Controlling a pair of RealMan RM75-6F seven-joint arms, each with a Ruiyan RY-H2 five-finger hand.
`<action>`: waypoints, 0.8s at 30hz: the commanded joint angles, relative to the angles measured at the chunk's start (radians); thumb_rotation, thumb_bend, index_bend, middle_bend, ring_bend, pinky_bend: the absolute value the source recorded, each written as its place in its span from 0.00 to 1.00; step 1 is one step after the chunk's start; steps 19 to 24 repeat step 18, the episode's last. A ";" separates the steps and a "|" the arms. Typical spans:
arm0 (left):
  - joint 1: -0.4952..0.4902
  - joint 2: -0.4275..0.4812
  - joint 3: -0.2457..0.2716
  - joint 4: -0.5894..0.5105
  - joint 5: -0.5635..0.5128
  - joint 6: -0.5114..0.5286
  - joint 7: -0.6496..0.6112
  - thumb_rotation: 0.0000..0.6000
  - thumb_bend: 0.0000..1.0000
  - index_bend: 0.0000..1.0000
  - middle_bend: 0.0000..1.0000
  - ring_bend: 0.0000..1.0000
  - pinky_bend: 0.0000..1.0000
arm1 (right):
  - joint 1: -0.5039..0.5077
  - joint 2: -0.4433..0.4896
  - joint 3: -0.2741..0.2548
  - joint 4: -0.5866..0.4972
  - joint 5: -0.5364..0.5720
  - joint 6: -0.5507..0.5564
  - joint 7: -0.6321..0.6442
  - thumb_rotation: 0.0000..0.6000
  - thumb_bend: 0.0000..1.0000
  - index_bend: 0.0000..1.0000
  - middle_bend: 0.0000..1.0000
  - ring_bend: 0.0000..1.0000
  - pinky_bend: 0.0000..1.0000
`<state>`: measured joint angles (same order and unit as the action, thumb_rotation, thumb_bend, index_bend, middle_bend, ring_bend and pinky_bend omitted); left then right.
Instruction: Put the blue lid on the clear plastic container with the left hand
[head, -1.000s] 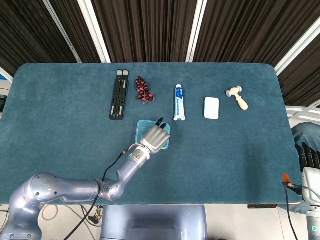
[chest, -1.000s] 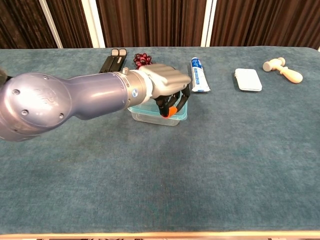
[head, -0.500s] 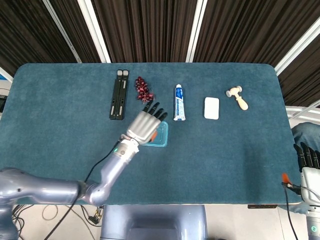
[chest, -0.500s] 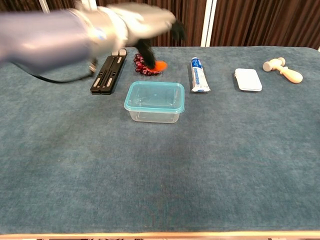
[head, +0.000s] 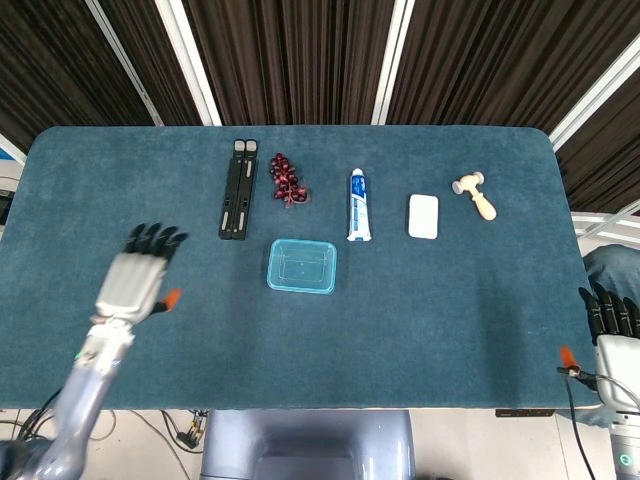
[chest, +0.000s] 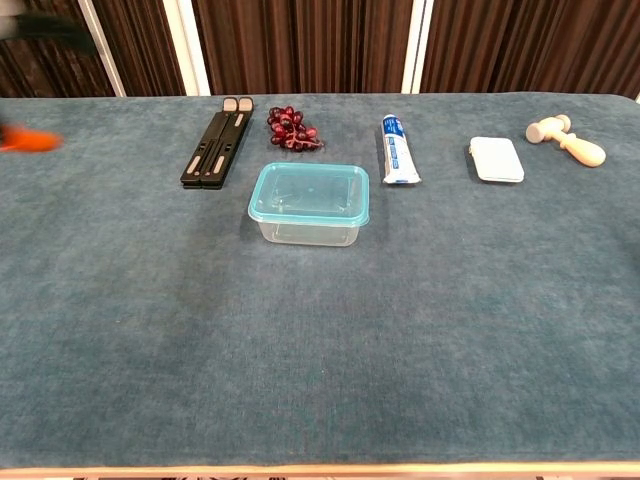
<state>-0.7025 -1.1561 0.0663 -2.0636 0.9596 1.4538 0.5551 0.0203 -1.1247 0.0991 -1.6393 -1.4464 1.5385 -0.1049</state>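
The clear plastic container (chest: 305, 232) stands mid-table with the blue lid (head: 301, 266) sitting flat on its rim; the lid (chest: 309, 190) looks level all round. My left hand (head: 140, 277) hovers over the left part of the table, well apart from the container, fingers spread and holding nothing. In the chest view a blurred orange tip and dark fingers of it show at the far left edge. My right hand (head: 612, 318) hangs off the table's right front corner, dark fingers apart and empty.
Along the back lie a black folding stand (head: 237, 189), a bunch of dark grapes (head: 287, 180), a toothpaste tube (head: 359, 205), a white bar (head: 423, 216) and a small wooden mallet (head: 476, 195). A cable runs by the right hand.
My left hand came off the lidded container, rose, and swung far to the left. The container and lid stayed in place. The right hand has not moved.
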 joint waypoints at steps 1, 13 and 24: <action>0.195 0.090 0.175 0.050 0.255 0.136 -0.205 1.00 0.28 0.12 0.07 0.00 0.00 | 0.001 -0.007 -0.008 0.016 -0.029 0.016 -0.013 1.00 0.36 0.00 0.00 0.00 0.00; 0.398 0.089 0.213 0.255 0.482 0.222 -0.461 1.00 0.28 0.12 0.07 0.00 0.00 | 0.006 -0.017 -0.023 0.035 -0.076 0.026 -0.023 1.00 0.36 0.00 0.00 0.00 0.00; 0.415 0.093 0.178 0.259 0.508 0.210 -0.453 1.00 0.28 0.12 0.07 0.00 0.00 | 0.007 -0.018 -0.024 0.036 -0.077 0.023 -0.023 1.00 0.36 0.00 0.00 0.00 0.00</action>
